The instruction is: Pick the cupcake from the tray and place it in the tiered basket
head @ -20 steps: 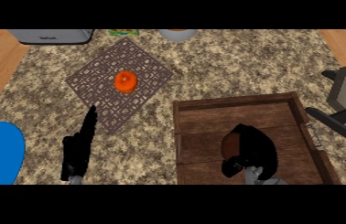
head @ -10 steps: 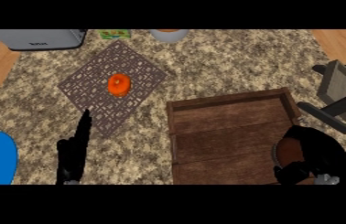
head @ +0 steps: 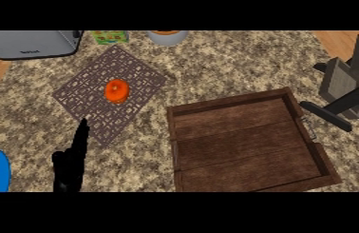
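Observation:
The wooden tray (head: 184,156) lies at the lower right of the counter, and its floor shows nothing on it. A round orange item (head: 116,91) sits on a brown lattice mat (head: 84,94) left of the tray. Only part of the tiered basket (head: 339,87), a dark grey stand, shows at the right edge. My left hand (head: 73,157) rests at the lower left with straight fingers pointing up, just below the mat and holding nothing. My right hand is out of the picture. No cupcake is visible apart from the orange item.
A grey toaster (head: 35,43) stands at the back left, with a green box (head: 110,36) and a grey bowl (head: 167,36) beside it. Something blue (head: 3,172) pokes in at the left edge. Speckled counter lies between the mat and the tray.
My right hand, which was inside the tray, moved right over the tray's edge and has left the view. The scene has slid slightly left. The left hand has stayed put.

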Controlling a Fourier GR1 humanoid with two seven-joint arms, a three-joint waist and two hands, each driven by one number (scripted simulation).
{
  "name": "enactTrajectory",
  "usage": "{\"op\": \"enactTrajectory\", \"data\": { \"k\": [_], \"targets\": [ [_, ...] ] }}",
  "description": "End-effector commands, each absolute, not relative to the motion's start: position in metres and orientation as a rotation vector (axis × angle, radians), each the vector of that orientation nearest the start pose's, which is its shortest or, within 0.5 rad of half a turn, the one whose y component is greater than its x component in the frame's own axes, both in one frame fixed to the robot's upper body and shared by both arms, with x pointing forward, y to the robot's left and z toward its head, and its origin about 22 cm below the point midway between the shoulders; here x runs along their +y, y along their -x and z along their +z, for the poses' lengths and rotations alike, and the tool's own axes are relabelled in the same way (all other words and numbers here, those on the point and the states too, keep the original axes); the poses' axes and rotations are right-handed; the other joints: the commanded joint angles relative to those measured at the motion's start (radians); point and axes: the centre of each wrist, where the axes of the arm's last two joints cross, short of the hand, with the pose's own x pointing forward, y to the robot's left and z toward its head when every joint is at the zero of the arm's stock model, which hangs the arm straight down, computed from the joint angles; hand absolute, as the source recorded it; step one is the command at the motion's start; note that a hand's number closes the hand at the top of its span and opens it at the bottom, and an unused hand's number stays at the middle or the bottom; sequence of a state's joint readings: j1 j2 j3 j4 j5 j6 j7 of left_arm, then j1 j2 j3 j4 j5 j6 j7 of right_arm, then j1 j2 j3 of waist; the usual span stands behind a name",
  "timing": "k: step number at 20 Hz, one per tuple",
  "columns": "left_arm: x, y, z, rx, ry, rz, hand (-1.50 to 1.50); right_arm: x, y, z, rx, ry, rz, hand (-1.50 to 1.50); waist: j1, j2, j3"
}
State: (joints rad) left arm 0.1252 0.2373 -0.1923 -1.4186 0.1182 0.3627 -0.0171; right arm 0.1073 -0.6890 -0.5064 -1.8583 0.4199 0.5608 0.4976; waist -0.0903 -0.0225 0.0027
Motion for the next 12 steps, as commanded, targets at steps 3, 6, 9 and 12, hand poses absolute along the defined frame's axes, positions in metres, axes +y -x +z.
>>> {"op": "enactTrajectory", "data": {
  "k": [3, 6, 9, 12],
  "targets": [
    [0.263, -0.198, -0.062, -1.262, -0.313, 0.048, 0.00, -0.485, -0.147, 0.282, -1.164, 1.077, 0.355, 1.50, 0.011, 0.003, -0.007],
    [0.273, -0.201, -0.054, -1.287, -0.312, 0.034, 0.00, -0.503, -0.121, 0.341, -1.283, 1.151, 0.271, 1.50, 0.031, 0.006, -0.006],
    [0.245, -0.209, -0.049, -1.300, -0.283, 0.010, 0.00, -0.504, -0.093, 0.394, -1.310, 1.244, 0.314, 1.50, 0.046, 0.013, -0.004],
    [0.260, -0.198, -0.053, -1.292, -0.272, -0.006, 0.00, -0.510, -0.071, 0.439, -1.309, 1.271, 0.339, 1.50, 0.066, 0.016, -0.004]
  ]
}}
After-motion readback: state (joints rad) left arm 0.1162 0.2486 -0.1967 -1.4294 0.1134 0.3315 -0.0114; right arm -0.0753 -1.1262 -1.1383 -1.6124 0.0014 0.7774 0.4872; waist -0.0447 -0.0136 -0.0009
